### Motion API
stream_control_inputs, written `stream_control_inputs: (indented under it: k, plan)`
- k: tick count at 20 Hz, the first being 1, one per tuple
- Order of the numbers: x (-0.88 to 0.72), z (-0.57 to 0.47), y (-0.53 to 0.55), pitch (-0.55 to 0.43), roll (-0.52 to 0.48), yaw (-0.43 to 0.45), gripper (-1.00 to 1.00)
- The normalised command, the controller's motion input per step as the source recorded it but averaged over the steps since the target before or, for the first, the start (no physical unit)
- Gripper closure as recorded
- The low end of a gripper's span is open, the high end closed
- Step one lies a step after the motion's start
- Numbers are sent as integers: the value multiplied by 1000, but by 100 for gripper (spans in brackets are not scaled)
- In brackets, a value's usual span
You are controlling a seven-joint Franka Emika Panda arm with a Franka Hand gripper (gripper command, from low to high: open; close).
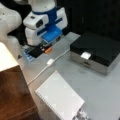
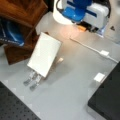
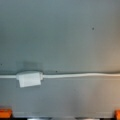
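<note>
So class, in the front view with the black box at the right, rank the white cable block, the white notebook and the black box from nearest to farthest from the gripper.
1. White cable block, just below-right of the gripper.
2. Black box with metal base, right.
3. White spiral notebook, bottom.
Box and notebook are nearly too close to call.

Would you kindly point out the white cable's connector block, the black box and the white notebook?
connector block (image 3: 29, 78), wrist view, middle of its white body.
black box (image 1: 98, 47), a front view, centre of its dark lid.
white notebook (image 2: 44, 53), a front view, middle of its cover.
</note>
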Motion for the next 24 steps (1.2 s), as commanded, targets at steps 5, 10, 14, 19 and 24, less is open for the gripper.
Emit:
stream_control_inputs:
  k: [5, 10, 14, 19, 24]
  plan:
    - [54, -35, 117, -35, 137, 182, -100]
    - [90, -76, 355, -61, 204, 7, -100]
    - [27, -76, 479, -58, 300, -131, -100]
    - [70, -79, 501, -45, 345, -171, -100]
    - [159, -115, 241, 29, 287, -156, -100]
